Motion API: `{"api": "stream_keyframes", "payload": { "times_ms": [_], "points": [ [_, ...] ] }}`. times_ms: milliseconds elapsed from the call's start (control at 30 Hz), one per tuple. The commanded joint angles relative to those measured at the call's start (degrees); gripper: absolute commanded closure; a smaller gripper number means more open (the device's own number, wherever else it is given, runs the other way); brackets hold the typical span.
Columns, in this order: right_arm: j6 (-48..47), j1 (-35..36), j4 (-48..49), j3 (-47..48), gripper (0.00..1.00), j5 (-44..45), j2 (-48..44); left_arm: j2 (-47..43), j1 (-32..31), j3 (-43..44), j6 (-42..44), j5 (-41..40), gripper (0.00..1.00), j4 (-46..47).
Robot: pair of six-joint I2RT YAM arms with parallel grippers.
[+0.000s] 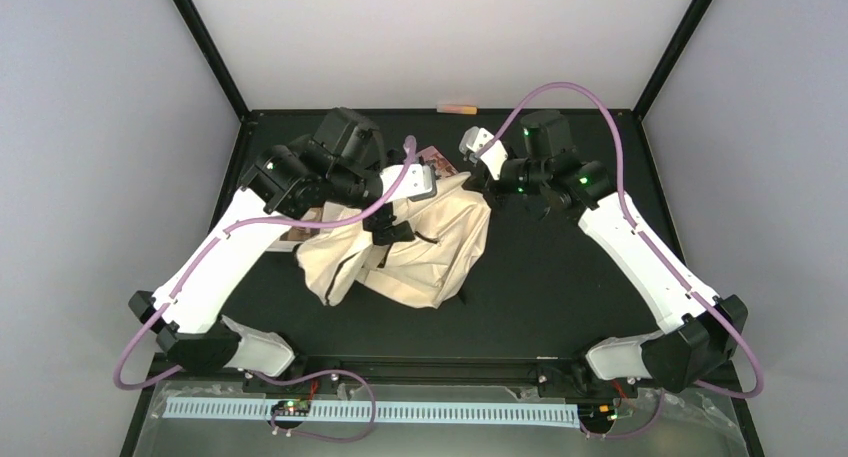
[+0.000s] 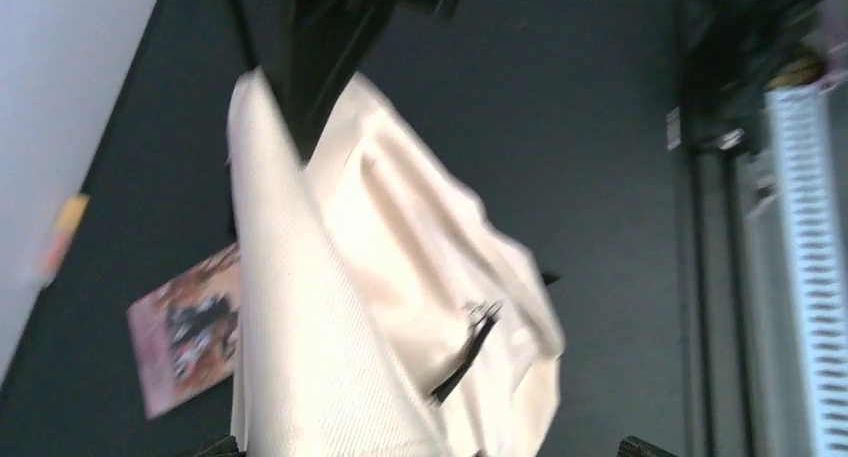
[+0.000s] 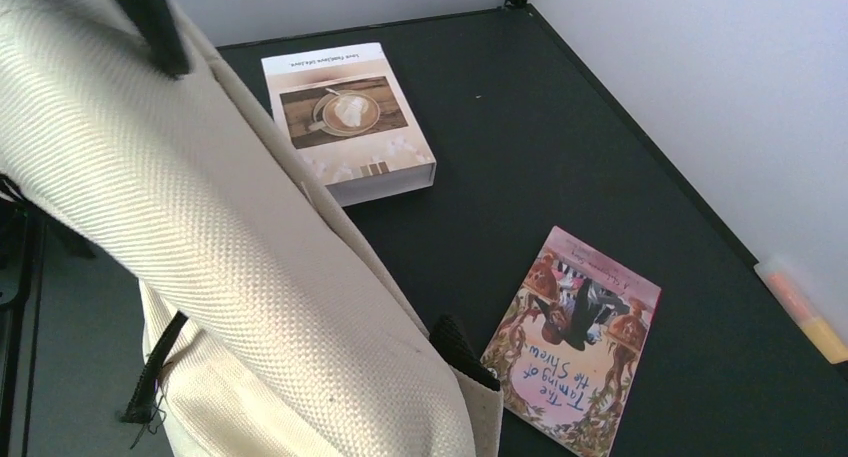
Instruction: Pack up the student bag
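Right pincer (image 1: pixel 480 182) pinched shut on the bag (image 1: pixel 420 252) top at mid-table, holding it up, I'd say so it opens; left pincer (image 1: pixel 415 189) wide, empty. Book (image 1: pixel 300 229) at bag's 9 o'clock, paperback (image 1: pixel 437 159) at 12.

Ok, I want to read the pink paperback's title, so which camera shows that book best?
The right wrist view: the pink paperback lies flat beside the student bag, cover facing up, title legible. The top external view shows only a corner past the bag; the left wrist view shows it blurred.
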Motion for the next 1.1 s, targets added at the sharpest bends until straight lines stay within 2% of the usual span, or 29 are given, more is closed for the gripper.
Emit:
{"api": "stream_keyframes", "payload": {
  "times_ms": [0,100,200,233,267,300,333,367,400,467,500,600,667,767,900,1000,1067],
  "points": [
    [0.40,0.12,3.83,2.50,0.99,-1.79,-0.27,-2.37,-0.52,-7.88,-0.49,-21.18,0.01,9.26],
    [-0.39,0.12,2.49,3.34,0.99,-3.24,-0.01,-1.51,-0.52,-11.41,1.94,-25.64,0.01,11.61],
    [-1.22,0.16,2.32,2.97,0.99,-4.08,-0.38,0.06,-0.28,-10.72,2.54,-26.96,0.02,11.43],
    [-1.34,0.15,2.48,2.75,0.99,-4.08,-0.62,0.44,-0.22,-9.71,2.51,-25.72,0.13,10.30],
    [-1.18,0.13,2.77,2.55,0.99,-3.76,-0.76,0.68,-0.19,-8.59,2.39,-23.29,0.29,8.86],
    [-0.74,0.14,3.33,2.44,0.99,-3.15,-0.79,0.80,-0.22,-7.39,2.31,-20.44,0.48,6.96],
    [0.13,0.12,3.94,2.41,0.99,-2.18,-0.79,0.78,-0.23,-6.55,2.15,-16.83,0.74,5.48],
    [1.18,0.12,4.81,2.46,0.98,-0.61,-0.67,0.52,-0.24,-6.12,1.29,-14.39,0.93,4.75],
    [2.84,0.12,6.07,2.49,0.90,1.32,-0.76,0.12,-0.20,-5.95,-0.19,-12.70,0.98,4.50],
    [6.43,0.12,8.14,2.74,0.65,5.21,-1.42,-0.46,-0.23,-5.35,-4.35,-11.16,0.98,4.35],
    [8.14,0.12,8.81,3.02,0.57,6.18,-2.20,-0.29,-0.11,-4.35,-6.81,-11.40,0.98,4.17],
    [11.86,0.13,11.22,2.84,0.39,6.74,-5.88,1.54,0.56,0.81,-11.85,-12.11,0.99,0.12],
    [14.48,0.12,13.05,2.28,0.32,7.03,-9.15,2.68,0.97,4.21,-14.23,-13.57,0.98,-1.79],
    [18.06,0.12,15.83,1.06,0.28,5.53,-13.88,2.72,1.53,5.68,-15.46,-14.46,0.99,-1.65],
    [22.10,1.42,22.41,-5.39,0.27,-3.93,-19.33,1.87,1.58,4.46,-15.29,-13.89,0.99,-0.75],
    [21.13,7.42,27.45,-13.19,0.29,-5.48,-21.89,1.80,1.67,4.45,-15.46,-13.66,0.98,-0.82],
    [18.28,13.85,27.36,-16.23,0.34,-1.46,-20.58,1.80,1.72,4.49,-15.35,-13.28,0.98,-0.82]
  ]
}}
